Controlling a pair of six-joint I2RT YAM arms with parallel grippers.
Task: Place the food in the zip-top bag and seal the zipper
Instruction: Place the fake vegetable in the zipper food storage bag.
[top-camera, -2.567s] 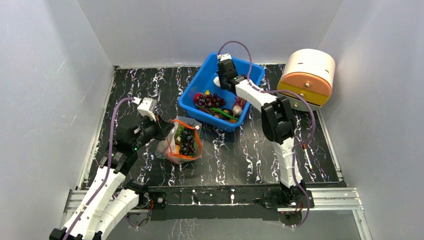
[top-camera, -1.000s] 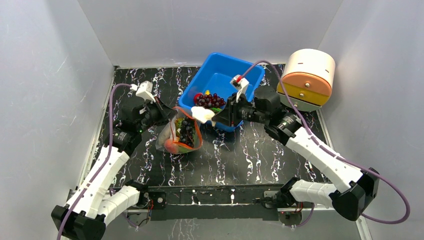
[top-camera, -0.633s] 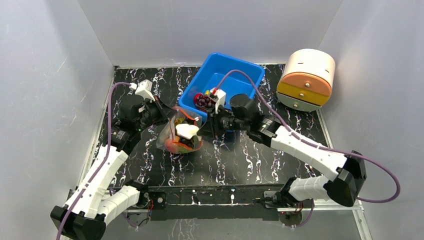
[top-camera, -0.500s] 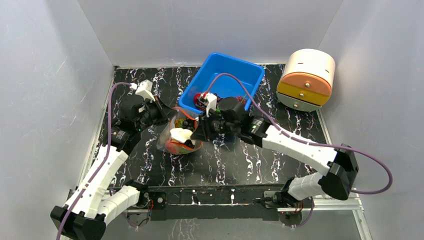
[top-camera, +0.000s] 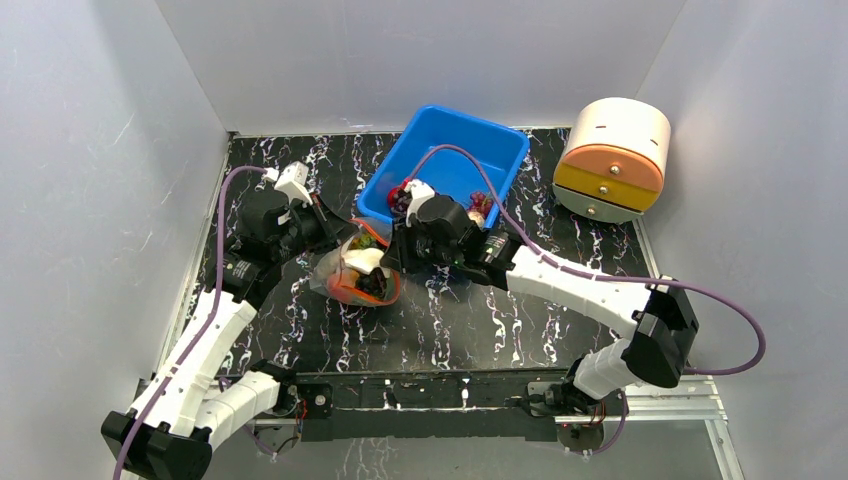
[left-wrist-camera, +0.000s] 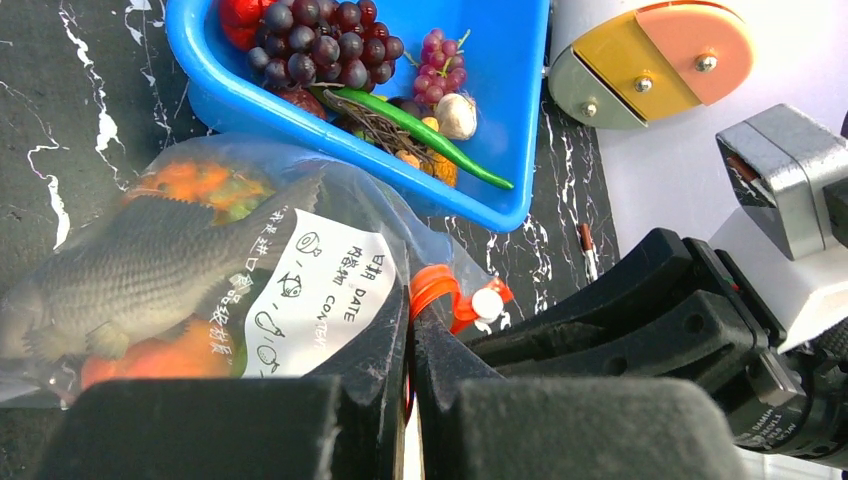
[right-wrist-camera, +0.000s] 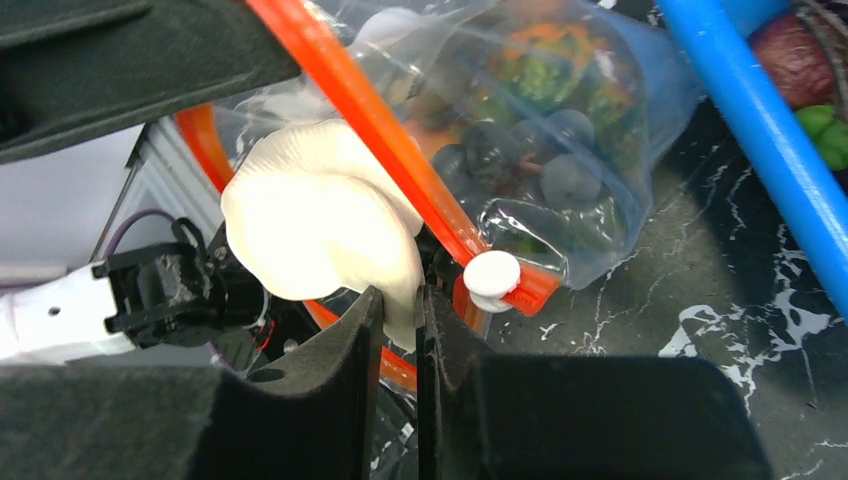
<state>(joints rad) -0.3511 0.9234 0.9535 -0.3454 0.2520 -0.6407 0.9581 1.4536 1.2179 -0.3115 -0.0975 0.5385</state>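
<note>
Gripping white food piece (right-wrist-camera: 320, 215), right hand (right-wrist-camera: 397, 300) clamped narrow; piece sits at zip-top bag (right-wrist-camera: 530, 215) mouth, touching orange zipper (right-wrist-camera: 385, 130). Opposite, left hand (left-wrist-camera: 408, 335) pinches bag rim beside zipper. Bag on counter (top-camera: 480, 320), just beside blue bin (left-wrist-camera: 500, 120).

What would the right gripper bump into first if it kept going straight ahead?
Probably the zipper at the bag mouth: the right gripper, shut on a white food piece, points at that orange strip, grapes just beyond. Depth is unclear.

Two claws (left-wrist-camera: 408, 335) (right-wrist-camera: 418, 310), one zip-top bag (top-camera: 345, 287), one bin (top-camera: 468, 150), one cabinet (top-camera: 612, 150).
</note>
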